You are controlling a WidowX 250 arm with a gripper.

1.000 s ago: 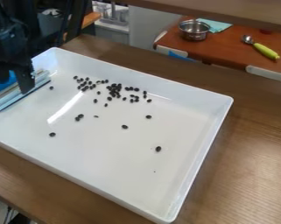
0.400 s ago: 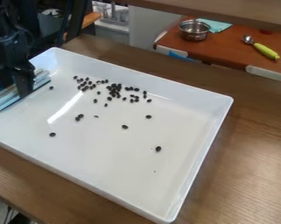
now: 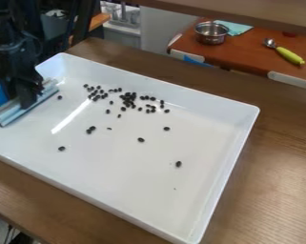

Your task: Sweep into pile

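Brown wood surface (image 3: 235, 209) is carrying a tray (image 3: 117, 171); beans (image 3: 128, 97), probably light and rolling easily, are scattering mostly across its far half. At left, the end effector (image 3: 29, 99) is overlapping a seemingly stiff sweeper (image 3: 14, 113), best held by its ridge; I'm not managing to tell its grip.

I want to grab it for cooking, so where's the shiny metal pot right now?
The shiny metal pot sits toward the camera view's top right, on the reddish-brown table, beside the pale teal cloth.
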